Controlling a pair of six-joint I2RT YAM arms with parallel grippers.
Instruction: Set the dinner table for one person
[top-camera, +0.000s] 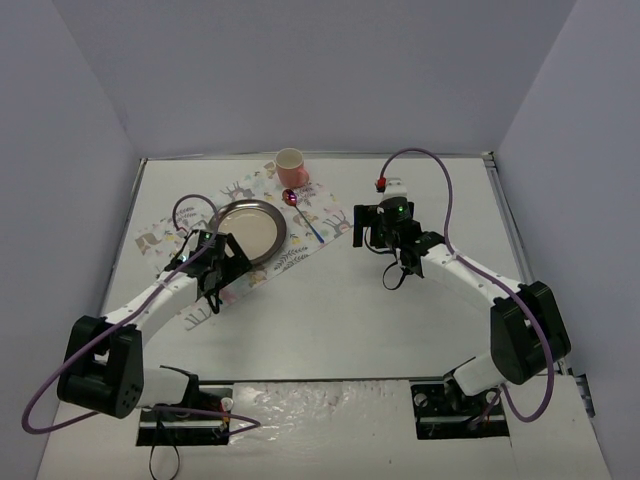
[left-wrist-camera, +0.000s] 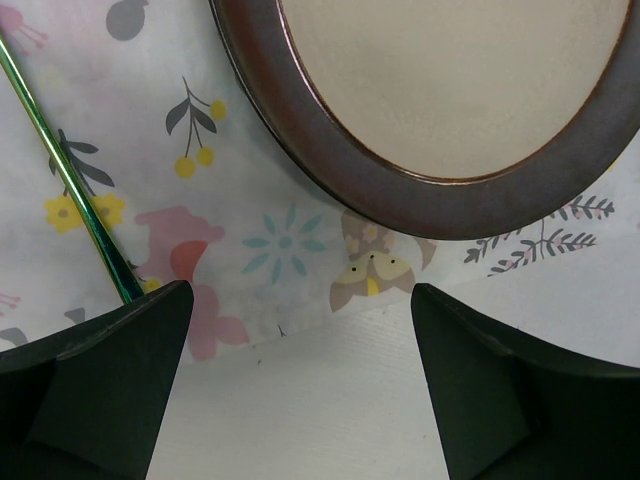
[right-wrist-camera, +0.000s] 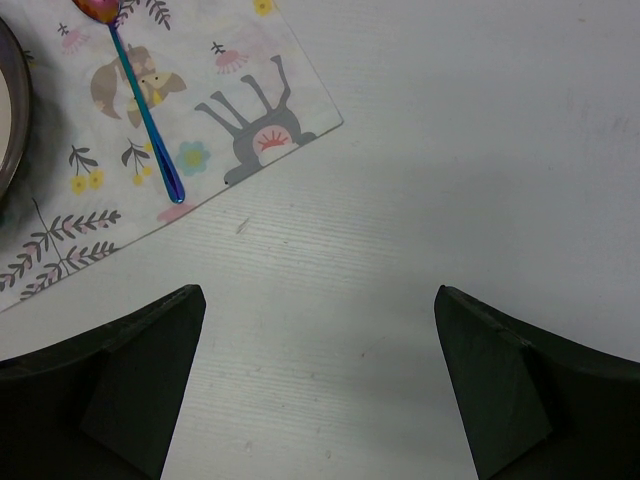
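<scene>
White matte dinner table (top-camera: 330, 320) lies beneath both arms. Left gripper (left-wrist-camera: 300, 310), jaws apart, hangs over the near edge of the placemat (left-wrist-camera: 290, 250) by the plate (left-wrist-camera: 330, 150). Right gripper (right-wrist-camera: 320, 300), jaws likewise apart, is over bare tabletop; beyond lie a spoon (right-wrist-camera: 145, 110) and a pink cup (top-camera: 290, 165).

open matte white rectangular tabletop (top-camera: 340, 310) spans the middle and right. far left, a brown-rimmed round plate (top-camera: 248, 231), pink cup (top-camera: 290, 165) and blue-handled spoon (top-camera: 306, 220) crowd the animal-print cloth placemat (top-camera: 155, 238); a thin green rod (left-wrist-camera: 70, 178), perhaps cutlery, lies near the plate.
</scene>
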